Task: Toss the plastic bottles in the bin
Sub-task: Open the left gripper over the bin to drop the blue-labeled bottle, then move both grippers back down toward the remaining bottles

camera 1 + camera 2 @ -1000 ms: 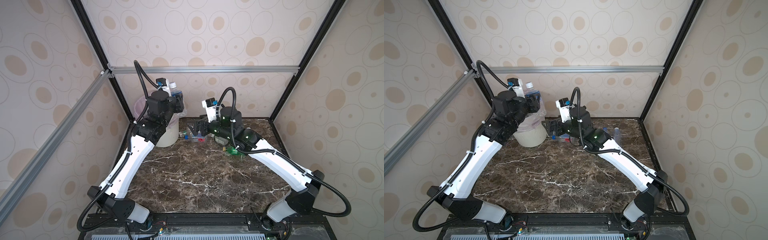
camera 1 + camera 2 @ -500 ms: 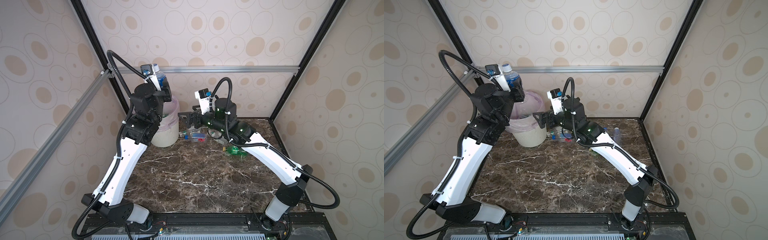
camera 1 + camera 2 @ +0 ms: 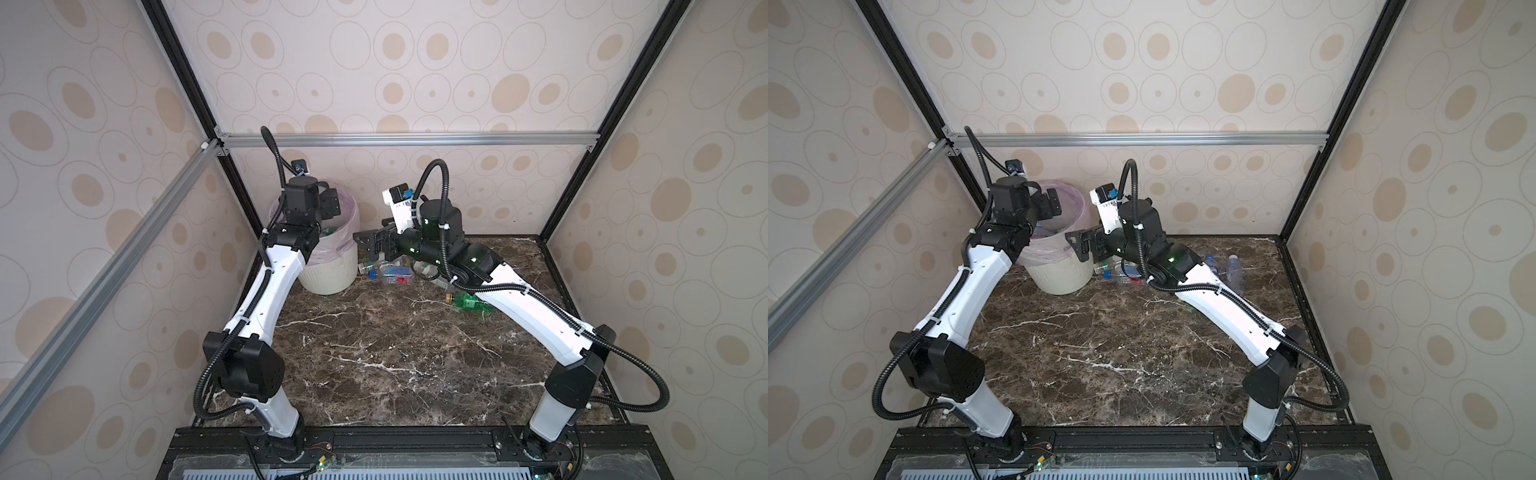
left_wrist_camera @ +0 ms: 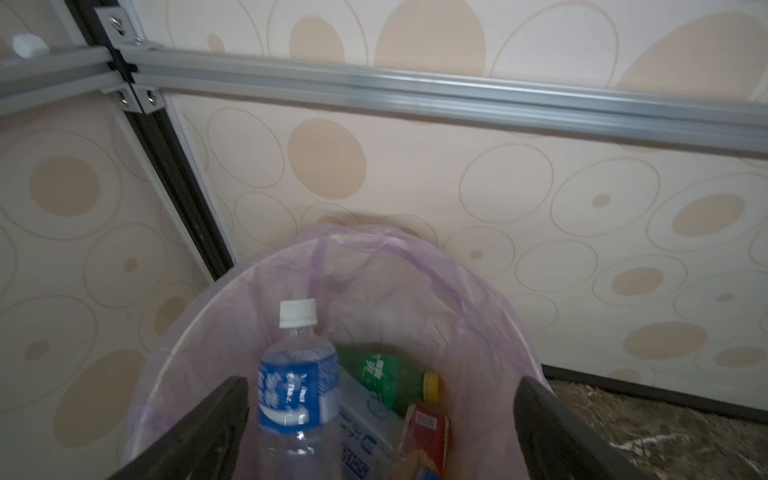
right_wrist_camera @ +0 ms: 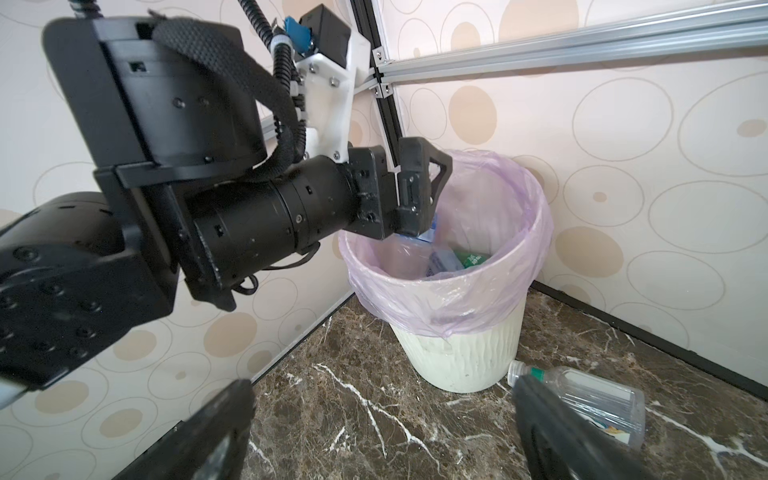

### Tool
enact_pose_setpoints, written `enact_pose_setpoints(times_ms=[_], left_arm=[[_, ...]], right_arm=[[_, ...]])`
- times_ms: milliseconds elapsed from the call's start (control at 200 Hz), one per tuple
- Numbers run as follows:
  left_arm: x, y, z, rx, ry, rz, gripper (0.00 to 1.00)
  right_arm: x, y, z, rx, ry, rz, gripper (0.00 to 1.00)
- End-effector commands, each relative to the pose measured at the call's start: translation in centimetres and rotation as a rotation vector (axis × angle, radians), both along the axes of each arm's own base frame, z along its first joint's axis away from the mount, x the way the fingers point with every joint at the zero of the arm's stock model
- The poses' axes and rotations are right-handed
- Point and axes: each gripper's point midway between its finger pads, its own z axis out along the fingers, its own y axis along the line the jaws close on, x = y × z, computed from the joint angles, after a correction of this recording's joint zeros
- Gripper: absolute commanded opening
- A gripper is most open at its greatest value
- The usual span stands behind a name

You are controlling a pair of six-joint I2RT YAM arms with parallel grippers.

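Where half a second ago the left gripper [image 3: 332, 203] held a blue-labelled bottle [image 4: 297, 390] high up by the silver cross rail [image 3: 395, 139], it has now come down over the mouth of the bin [image 3: 328, 276]. The bin stands in the far left corner of the worktop [image 3: 395, 353]. The jaws, narrow on the bottle before, are now spread wide. In the left wrist view the bottle stands upright, white cap up, inside the bin's rim. It is close beside one jaw, contact unclear, and well clear of the other, so nothing grips it. A green bottle [image 4: 386, 380] with a yellow cap lies below it in the bin. The right gripper [image 3: 372, 243] hovers just right of the bin, slightly nearer to it than a second ago, its jaws wide as before and empty. Loose bottles [image 3: 395, 274] lie along the far edge beside the bin. A second green bottle [image 3: 467, 301] lies partly under the right arm [image 3: 532, 307].
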Motion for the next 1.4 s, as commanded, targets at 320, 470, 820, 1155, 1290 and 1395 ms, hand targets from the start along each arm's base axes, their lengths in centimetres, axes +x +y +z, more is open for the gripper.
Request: enact_pose_setpoints(times_ms=[320,470,820,1155,1290,1395], left_arm=[[-4.7,-1.0,6.6,-0.114,-0.154,-0.089,0.99],[-5.2,-1.8,6.9,-0.138,-0.160,-0.121,0.99],[-7.1,-7.3,5.4,-0.210,-0.118,-0.276,0.99],[-8.8,-13.3,0.6,-0.271,-0.023,-0.410,0.99],[-9.6,-15.2,-1.5,-0.290,0.020,-0.449,0.99],[-10.5,-17.1,-3.0,-0.308,0.049,-0.492,0.99]], right_arm=[[-0.8,-0.1,0.0,0.006,0.010,0.014,1.00],[-0.9,-0.4,-0.4,-0.001,0.014,0.004,1.00],[-1.5,-2.7,-2.3,-0.033,0.033,-0.053,1.00],[-1.5,-9.3,-4.7,-0.100,0.059,-0.211,1.00],[-1.3,-13.4,-6.7,-0.127,0.101,-0.306,1.00],[-0.9,-17.0,-9.0,-0.157,0.158,-0.392,1.00]])
